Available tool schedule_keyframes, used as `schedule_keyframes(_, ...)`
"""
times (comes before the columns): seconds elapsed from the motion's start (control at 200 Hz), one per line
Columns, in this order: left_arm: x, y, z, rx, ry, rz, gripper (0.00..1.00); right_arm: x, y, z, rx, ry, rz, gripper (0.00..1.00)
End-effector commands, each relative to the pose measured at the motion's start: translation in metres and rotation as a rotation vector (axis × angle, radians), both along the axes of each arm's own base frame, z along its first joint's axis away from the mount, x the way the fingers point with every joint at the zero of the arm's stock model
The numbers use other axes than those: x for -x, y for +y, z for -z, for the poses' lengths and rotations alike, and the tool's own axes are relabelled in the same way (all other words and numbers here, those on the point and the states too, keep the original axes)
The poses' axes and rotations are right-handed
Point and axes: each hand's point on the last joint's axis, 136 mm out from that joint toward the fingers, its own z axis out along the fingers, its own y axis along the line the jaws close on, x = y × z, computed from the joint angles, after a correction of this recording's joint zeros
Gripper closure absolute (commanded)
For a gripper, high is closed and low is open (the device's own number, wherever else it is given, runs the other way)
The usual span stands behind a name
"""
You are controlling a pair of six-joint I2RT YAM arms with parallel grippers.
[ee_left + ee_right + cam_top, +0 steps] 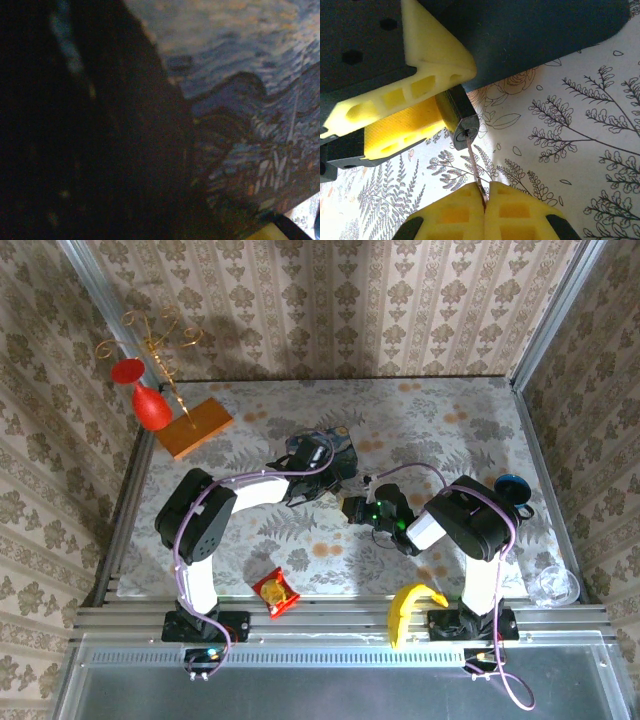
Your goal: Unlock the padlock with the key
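Observation:
The padlock, small, dark grey with a silvery keyhole face, is clamped between the yellow fingers of my left gripper. My right gripper is shut on the key. The key's thin blade points up, and its tip touches the keyhole. In the top view both grippers meet at mid-table, the right gripper just right of the padlock. The left wrist view is mostly dark, with the blue painted tin pressed close to the lens.
The blue starry tin lies just behind the left wrist. A red vase and a wooden block with a gold stand sit at back left. A snack packet, a banana, a dark mug, blue inside, and a clear cup lie near the front and right.

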Motion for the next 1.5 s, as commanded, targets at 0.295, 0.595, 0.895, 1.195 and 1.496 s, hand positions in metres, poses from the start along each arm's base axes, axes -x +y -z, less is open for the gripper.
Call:
schedule_keyframes(0.295,0.012,-0.006,0.007,0.046,0.065,-0.004,1.0,0.005,-0.003,0.018,0.051,0.019,0.005,1.0)
schedule_keyframes(0.595,0.011,-0.011,0.001,0.06,0.058,0.014,1.0,0.005,-0.004,0.022,0.061,0.024,0.01,1.0)
schedule_keyframes(0.895,0.031,-0.023,0.001,0.107,0.116,0.108,1.0,-0.017,0.008,0.003,0.036,-0.016,-0.001,1.0)
schedule_keyframes(1.195,0.046,-0.034,-0.008,0.154,0.163,0.197,1.0,-0.038,0.016,-0.026,-0.055,-0.087,-0.087,1.0)
schedule_keyframes(1.496,0.053,-0.035,-0.003,0.175,0.214,0.179,1.0,-0.039,0.014,-0.023,-0.077,-0.133,-0.198,1.0)
